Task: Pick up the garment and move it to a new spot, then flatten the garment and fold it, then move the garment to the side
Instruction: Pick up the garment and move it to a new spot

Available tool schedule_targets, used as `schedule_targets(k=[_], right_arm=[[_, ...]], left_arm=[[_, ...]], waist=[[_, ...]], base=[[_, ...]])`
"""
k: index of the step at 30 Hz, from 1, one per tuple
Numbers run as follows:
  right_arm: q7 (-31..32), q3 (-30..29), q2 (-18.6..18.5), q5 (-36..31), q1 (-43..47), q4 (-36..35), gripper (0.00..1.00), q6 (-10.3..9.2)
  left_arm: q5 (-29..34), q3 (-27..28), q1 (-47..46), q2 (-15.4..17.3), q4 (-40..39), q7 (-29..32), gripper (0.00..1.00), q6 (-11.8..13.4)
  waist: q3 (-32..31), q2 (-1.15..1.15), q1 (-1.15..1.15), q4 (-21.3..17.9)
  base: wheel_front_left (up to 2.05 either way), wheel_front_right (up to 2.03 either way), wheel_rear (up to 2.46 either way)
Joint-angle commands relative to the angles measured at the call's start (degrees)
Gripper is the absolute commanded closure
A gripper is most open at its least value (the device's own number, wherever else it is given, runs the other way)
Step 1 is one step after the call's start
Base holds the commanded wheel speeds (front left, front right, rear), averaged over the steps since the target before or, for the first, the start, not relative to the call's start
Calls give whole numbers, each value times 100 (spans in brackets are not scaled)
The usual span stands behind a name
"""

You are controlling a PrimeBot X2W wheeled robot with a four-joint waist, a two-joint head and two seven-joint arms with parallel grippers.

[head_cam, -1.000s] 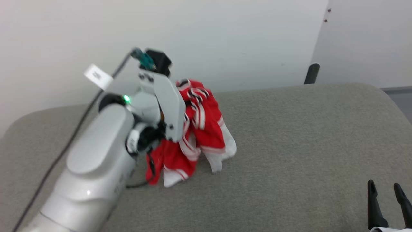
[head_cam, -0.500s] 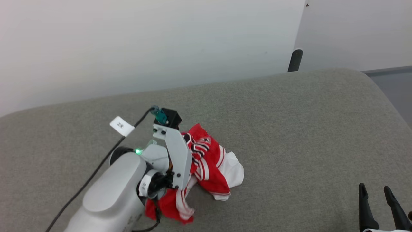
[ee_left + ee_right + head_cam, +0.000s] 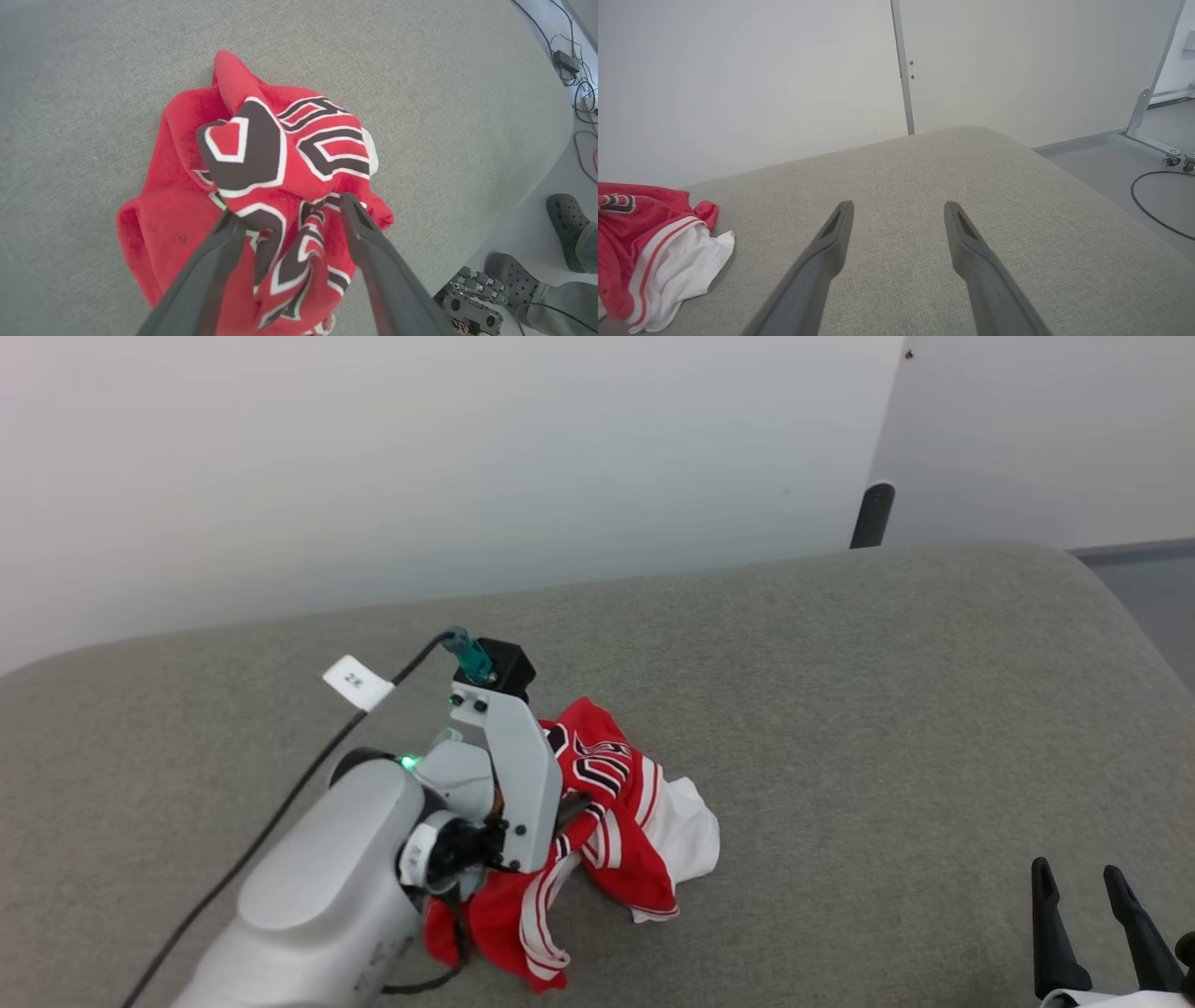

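- Garment: red jersey with white sleeve, striped trim and black white-edged lettering. It lies crumpled in a heap on the left half of the cushion, toward the near edge. The white sleeve spills out on its right side.
- Left gripper: over the heap, pointing down. Its fingers are spread wide, with a loose fold of lettered cloth between them; nothing is pinched.
- Left arm: pale casing with a green light, reaching in from the near left. A black cable with a white tag runs along it.
- Right gripper: near right, well apart from the garment. Its fingers are parted over bare cushion and hold nothing.
- Cushion: grey woven cover with rounded corners.
- Wall: pale, beyond the far edge.
- Person's shoes: dark clogs on the floor beside the cushion, seen in the left wrist view.
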Motion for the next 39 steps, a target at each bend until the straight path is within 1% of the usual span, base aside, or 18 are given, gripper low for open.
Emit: schedule_targets(k=[1,3,6,11,21,29,33,35,39], right_arm=[[17,15,-12,45,2,-17,0,2],[12,17,-14,43,20,-32,0,2],[13,35,-17,53,50,-49,0,2],[11,72,-37,70,86,-64,0,2],[11,250,-110,49,146,-54,0,2],[24,438,-146,1,213,-37,0,2],[35,452,-144,7,268,-20,0,2],[27,449,-153,12,305,-15,0,2],[-7,433,-160,16,366,-2,0,2]], left_arm=[[-12,21,-55,75,-42,-2,0,-45],[-32,50,-64,93,-170,-40,0,-55],[29,104,-56,211,-376,-184,0,-82],[90,257,92,358,-707,-683,0,-174],[253,633,662,623,-1010,-2358,0,-523],[381,985,1411,826,-980,-3898,0,-657],[514,1061,1764,913,-926,-4515,0,-663],[578,1081,1970,937,-852,-4750,0,-599],[615,1158,2280,958,-748,-5184,0,-547]], waist=[[-40,0,0,62],[-63,0,0,126],[-98,0,0,224],[-188,0,0,399],[-427,0,0,724],[-626,0,0,896],[-725,0,0,1003],[-771,0,0,1058],[-851,0,0,1163]], base=[[0,0,0],[0,0,0],[0,0,0],[0,0,0],[0,0,0],[0,0,0],[0,0,0],[0,0,0],[0,0,0]])
